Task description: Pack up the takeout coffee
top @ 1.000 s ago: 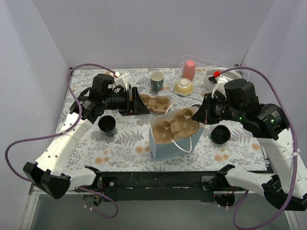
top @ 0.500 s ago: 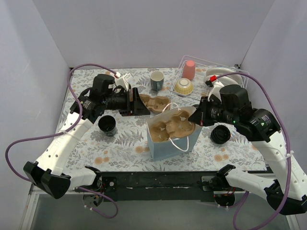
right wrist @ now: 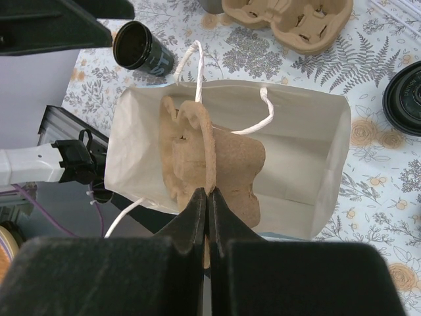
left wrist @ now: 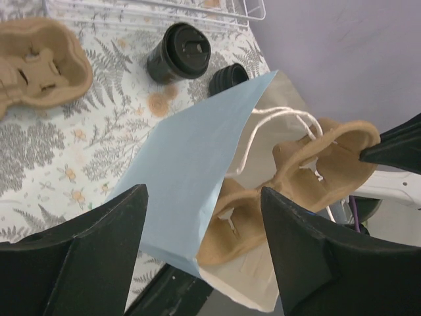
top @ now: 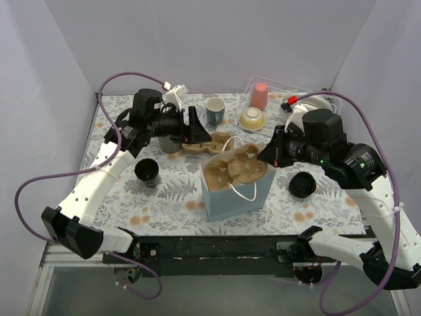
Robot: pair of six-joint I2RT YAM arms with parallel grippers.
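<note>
we see the right gripper (right wrist: 207, 192) w/ jaws pressed together on the rim of a brown cardboard cup carrier (right wrist: 220, 161). the carrier sits tilted, partly down in the mouth of the blue paper bag (top: 233, 194). the bag stands open near the table's front edge, btwn the 2 arms, w/ white string handles hanging loose. the left gripper (top: 195, 128) hangs behind the bag w/ jaws wide apart, holding nothing. in its wrist view the bag & carrier show btwn its fingers (left wrist: 79, 263). a 2nd carrier (top: 209, 141) lies flat on the floral tablecloth (top: 174, 197) just behind the bag, about under the left gripper.

the takeout coffee is out on the cloth. the left black cup (top: 147, 170) stands left of the bag, apart from it & near the left arm; we can't tell if it has a lid on. the lidded black cup (left wrist: 179, 54) stands upright to the right of the bag, near the right arm. just beside it sits a smaller black round piece (left wrist: 227, 76); we can't tell if it's a cup or a loose lid.

at the back are a grey-green mug (top: 215, 110) & a wire rack (top: 283, 87) holding a pink cup (top: 260, 95) & a cream bowl (top: 252, 118).
</note>
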